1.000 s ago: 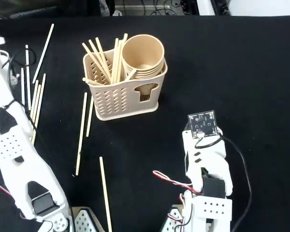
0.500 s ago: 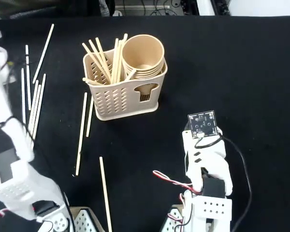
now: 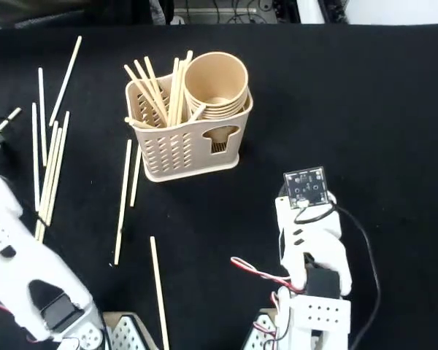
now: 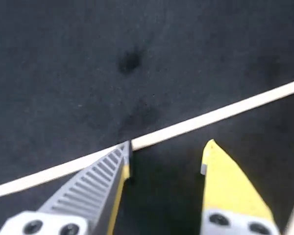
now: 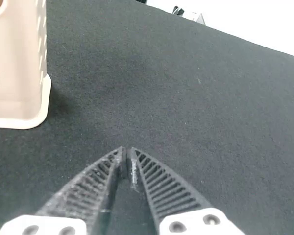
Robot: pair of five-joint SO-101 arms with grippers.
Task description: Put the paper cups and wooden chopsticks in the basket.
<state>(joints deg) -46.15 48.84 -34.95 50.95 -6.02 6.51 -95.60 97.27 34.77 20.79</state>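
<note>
1. High view: the basket [image 3: 186, 149] is standing on the table [image 3: 379, 109], ahead of the right arm [image 3: 310, 248] and off to its left. The cups [image 3: 216, 80] are sitting stacked in the basket's right part. Chopsticks [image 3: 157, 91] are leaning in its left part. Loose chopsticks [image 3: 50, 157] are lying on the table close beside the left arm [image 3: 18, 255]. More are lying between that arm and the basket, and one is lying between the two arms.
2. Left wrist view: the left gripper [image 4: 167, 147] is hanging over the table with its jaws spread wide and nothing between them. One chopstick [image 4: 210, 115] is lying across just beyond the fingertips. The grey fingertip is meeting it, but I cannot tell whether they are touching.
3. Right wrist view: the right gripper [image 5: 126, 152] is hanging low over bare table with its jaws pressed together, gripping nothing. A corner of the basket [image 5: 17, 73] is standing ahead of it, to its left and apart from it.
</note>
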